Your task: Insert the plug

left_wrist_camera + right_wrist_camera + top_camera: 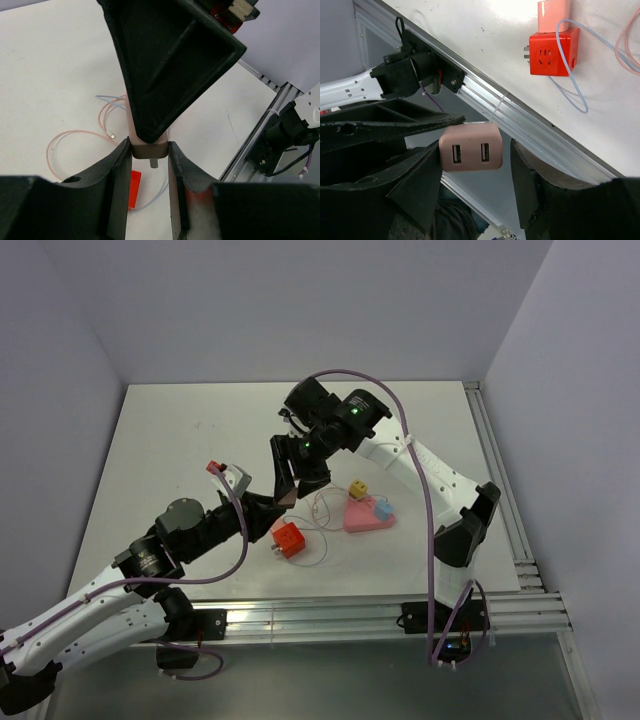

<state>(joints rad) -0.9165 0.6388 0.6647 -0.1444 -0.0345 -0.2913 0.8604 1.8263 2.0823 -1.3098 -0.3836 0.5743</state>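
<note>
The left fingers point(118, 170) pinch the pink USB charger point(470, 147) at mid-frame. The right fingers point(526, 172) stand spread on either side of it.

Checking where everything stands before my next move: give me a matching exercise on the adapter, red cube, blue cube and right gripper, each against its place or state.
Things:
A adapter
B red cube
C blue cube
D right gripper

Places or states:
1 jaws open, one on either side of the adapter
2 at the pink wedge
3 clamped in the left gripper, off the table
4 on the table, prongs sticking out of one side

Pairs: A-3, B-4, C-2, D-1
</note>
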